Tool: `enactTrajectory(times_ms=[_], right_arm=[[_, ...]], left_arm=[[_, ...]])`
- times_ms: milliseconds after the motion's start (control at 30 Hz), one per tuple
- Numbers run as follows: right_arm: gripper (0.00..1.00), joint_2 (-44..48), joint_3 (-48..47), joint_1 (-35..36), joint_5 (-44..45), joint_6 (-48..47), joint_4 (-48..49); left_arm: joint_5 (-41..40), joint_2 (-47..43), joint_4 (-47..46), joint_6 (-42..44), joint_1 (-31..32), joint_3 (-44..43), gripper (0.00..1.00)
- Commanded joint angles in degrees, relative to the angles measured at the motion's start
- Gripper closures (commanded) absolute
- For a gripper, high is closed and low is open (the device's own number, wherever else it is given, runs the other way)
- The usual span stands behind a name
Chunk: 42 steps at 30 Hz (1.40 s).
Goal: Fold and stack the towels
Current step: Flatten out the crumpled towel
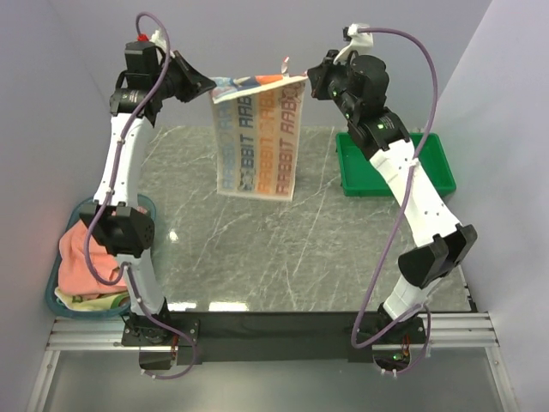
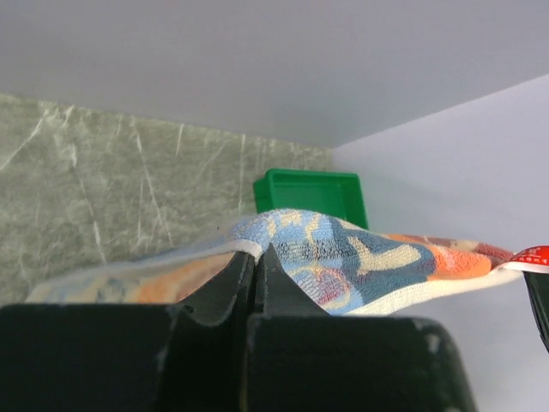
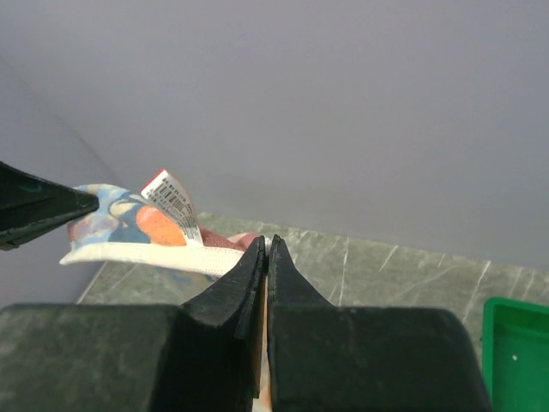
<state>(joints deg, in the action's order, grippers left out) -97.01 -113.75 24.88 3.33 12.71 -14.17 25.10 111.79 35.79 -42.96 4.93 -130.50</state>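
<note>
Near left, one blue basket [image 1: 50,292] holds a salmon-pink towel [image 1: 81,253] over a pale yellow one [image 1: 86,299], so two wait there, maybe more underneath. Farther out, one cream lettered towel [image 1: 262,142] hangs above the worktop [image 1: 257,257]. The left pincer [image 1: 208,86] is clamped on one top corner and the right pincer [image 1: 310,79] on the other. Its long axis runs straight down and neither arm is nearer, so the laydown looks like a shared move. Far right sits one green tray [image 1: 433,176].

Cream towel [image 1: 262,146], orange and blue letters; green tray [image 1: 436,170]; blue basket [image 1: 50,296]
</note>
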Motion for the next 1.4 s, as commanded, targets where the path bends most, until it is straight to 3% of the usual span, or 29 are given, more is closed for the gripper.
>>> enactTrajectory(times_ms=[0, 167, 200, 300, 400, 500, 700, 833, 933, 1000, 1033, 1100, 1267, 1367], right_arm=[[1.00, 4.4, -3.3, -1.1, 0.2, -1.9, 4.9], [1.00, 13.5, 7.6, -1.0, -1.0, -0.5, 7.3], [1.00, 15.3, 13.8, -0.9, -1.4, 0.3, 7.9], [1.00, 23.3, 28.5, -1.0, -2.2, 2.8, 10.3], [1.00, 30.6, 44.0, -0.8, -3.2, 6.1, 11.2], [1.00, 37.1, 58.7, -0.3, -6.5, 9.5, 11.2], [1.00, 45.8, 79.0, 1.6, -11.2, 14.6, 7.1], [1.00, 49.5, 84.7, 3.1, -12.8, 18.2, -1.4], [1.00, 50.3, 86.3, 4.0, -14.0, 21.6, -7.0], [0.98, 50.5, 86.8, 4.6, -14.2, 23.7, -9.4], [0.81, 50.8, 86.8, 5.0, -14.1, 24.2, -11.4], [0.66, 51.8, 86.7, 6.2, -14.0, 24.9, -13.2], [0.49, 55.1, 84.6, 8.2, -15.5, 21.7, -16.8], [0.40, 55.1, 81.0, 8.3, -14.4, 18.2, -17.2]], left_arm=[[3.0, -7.6, -6.3, -0.1, -1.4, 2.1, 1.00], [3.8, -20.1, -10.7, 0.8, -1.5, 17.3, 1.00], [4.6, -22.3, -11.5, 0.7, -1.5, 21.0, 1.00], [4.0, -31.3, -14.2, -0.1, -1.4, 42.8, 0.99], [4.0, -39.6, -16.1, -1.1, -1.3, 56.7, 0.98], [4.5, -45.3, -16.1, -1.4, -0.9, 76.7, 0.97], [5.5, -54.6, -16.8, -6.0, 1.8, 101.4, 0.98], [3.7, -63.6, -14.3, -9.6, 4.1, 108.3, 0.96], [2.0, -66.5, -11.9, -14.1, 7.4, 109.9, 0.89], [0.7, -67.9, -9.6, -16.4, 8.7, 110.5, 0.75], [0.3, -69.6, -8.3, -16.8, 9.3, 110.6, 0.64], [-0.5, -71.8, -3.9, -17.2, 9.3, 110.3, 0.47], [-2.3, -80.7, 3.1, -17.0, 9.3, 106.8, 0.23], [-3.3, -79.1, 2.5, -15.2, 9.3, 103.4, 0.19]])
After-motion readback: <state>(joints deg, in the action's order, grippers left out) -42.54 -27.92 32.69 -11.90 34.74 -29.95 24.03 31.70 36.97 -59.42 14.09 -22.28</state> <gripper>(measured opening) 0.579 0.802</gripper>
